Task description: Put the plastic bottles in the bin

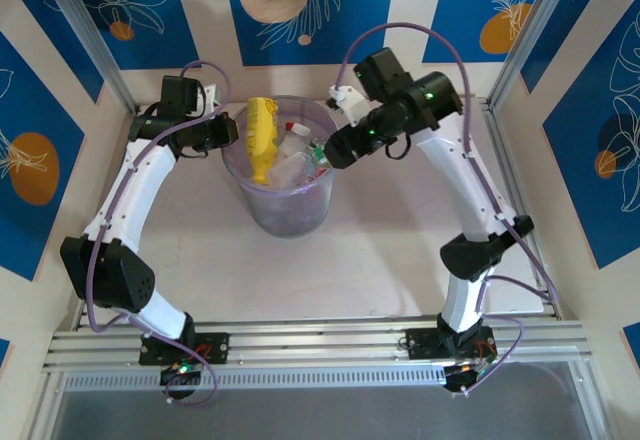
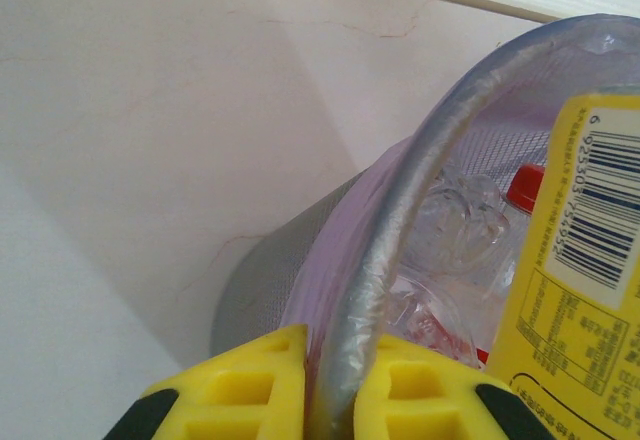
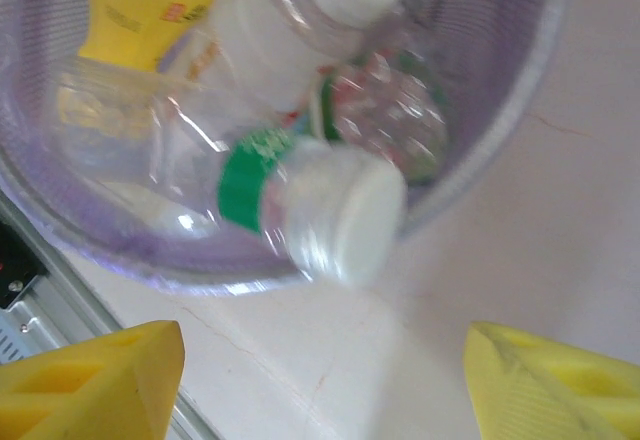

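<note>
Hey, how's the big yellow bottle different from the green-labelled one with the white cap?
The yellow bottle is opaque yellow; the green-labelled bottle is clear with a green band and white cap. The yellow bottle is clearly bigger than the green-labelled bottle. The yellow bottle stands on end against the wall of the bin, while the green-labelled bottle lies tilted. Both are inside the bin.

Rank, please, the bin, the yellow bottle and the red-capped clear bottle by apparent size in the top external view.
1. bin, clearly largest
2. yellow bottle
3. red-capped clear bottle, smallest, though partly buried among the others
</note>
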Robot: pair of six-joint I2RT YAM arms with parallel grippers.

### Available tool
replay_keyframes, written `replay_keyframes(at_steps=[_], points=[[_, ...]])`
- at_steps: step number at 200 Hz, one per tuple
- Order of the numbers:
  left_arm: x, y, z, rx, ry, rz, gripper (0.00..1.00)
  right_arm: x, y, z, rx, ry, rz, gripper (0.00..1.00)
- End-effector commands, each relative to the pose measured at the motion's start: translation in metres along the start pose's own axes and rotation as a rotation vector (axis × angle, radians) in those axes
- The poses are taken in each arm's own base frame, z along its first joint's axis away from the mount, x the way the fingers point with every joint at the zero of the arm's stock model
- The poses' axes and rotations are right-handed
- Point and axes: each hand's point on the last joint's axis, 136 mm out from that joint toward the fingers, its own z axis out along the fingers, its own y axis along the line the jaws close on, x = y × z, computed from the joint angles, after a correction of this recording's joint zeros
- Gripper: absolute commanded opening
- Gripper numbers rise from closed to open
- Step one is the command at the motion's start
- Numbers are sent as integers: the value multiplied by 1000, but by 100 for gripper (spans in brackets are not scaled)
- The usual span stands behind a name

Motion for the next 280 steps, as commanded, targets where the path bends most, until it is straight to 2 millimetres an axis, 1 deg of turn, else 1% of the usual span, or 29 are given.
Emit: replay_keyframes(at_steps=[1,23,38,54,62,81,91,98,105,120,129,137,153,166,182,194,202,224,234,264,273,276,280], points=[[1,-13,9,37,11,10,0,18,-17,-34,65,-42,51,74],[0,-14,11,43,8,7,0,41,-33,-46,102,-31,114,74],[1,-15,13,48,10,6,0,63,-47,-46,123,-6,178,75],[2,-15,14,50,11,6,0,85,-63,-38,124,-2,247,75],[3,-16,16,52,15,6,0,96,-69,-28,108,-5,273,75],[6,-15,18,49,22,6,0,113,-83,-8,94,-60,319,78],[7,-15,18,49,21,7,0,121,-92,4,104,-81,344,79],[8,-14,18,47,24,6,0,127,-99,8,127,-91,359,80],[8,-14,18,46,23,9,0,128,-105,9,156,-105,363,82],[8,-13,19,47,23,8,0,128,-114,3,196,-155,393,82],[9,-14,21,51,24,4,0,130,-125,-1,231,-190,433,82],[10,-14,22,57,23,-1,0,136,-137,0,274,-222,472,82],[14,-16,29,69,30,-9,0,147,-154,14,301,-262,548,83],[17,-19,32,78,36,-7,0,157,-164,31,301,-258,593,83],[18,-22,35,89,43,-1,0,165,-174,52,296,-264,632,83],[19,-23,35,91,47,5,0,168,-182,63,302,-283,650,83],[20,-24,34,92,46,8,3,169,-185,70,304,-292,651,84],[20,-23,31,89,39,23,13,171,-198,84,324,-342,633,84],[21,-23,29,87,37,28,17,175,-203,92,330,-352,637,85],[23,-23,27,88,37,34,28,178,-216,107,350,-414,616,87],[23,-23,27,90,35,36,34,180,-220,110,361,-427,614,89],[24,-23,27,91,35,37,35,180,-222,112,365,-432,612,92],[23,-23,27,91,33,37,35,181,-223,114,372,-438,611,93]])
